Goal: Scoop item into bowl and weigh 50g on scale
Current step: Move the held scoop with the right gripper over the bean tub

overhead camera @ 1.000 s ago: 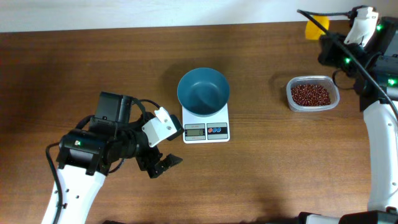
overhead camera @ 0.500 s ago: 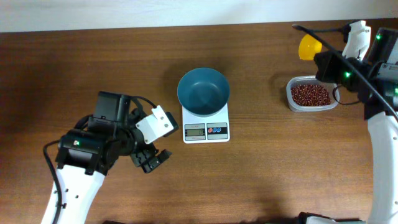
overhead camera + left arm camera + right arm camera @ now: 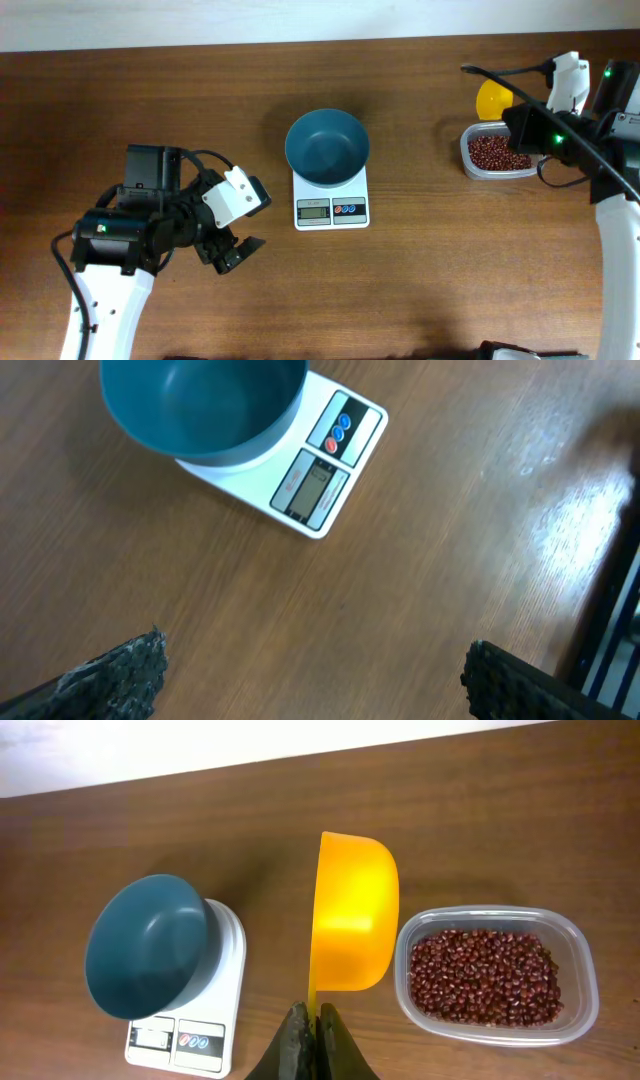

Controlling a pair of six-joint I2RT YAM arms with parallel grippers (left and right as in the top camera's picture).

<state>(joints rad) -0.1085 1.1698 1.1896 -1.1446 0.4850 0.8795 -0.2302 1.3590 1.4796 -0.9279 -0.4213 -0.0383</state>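
beans [image 3: 485, 975] just beside scoop [image 3: 352, 910] (orange), right jaws pinching its handle

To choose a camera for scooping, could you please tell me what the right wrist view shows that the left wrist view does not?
Only the right wrist: a yellow-orange plastic scoop gripped in the shut right jaws, and a clear plastic tub of small red-brown beans. Only the left wrist: the left jaws, wide open and empty. Both: the round teal bowl on the white rectangular kitchen scale, on the brown wooden table.
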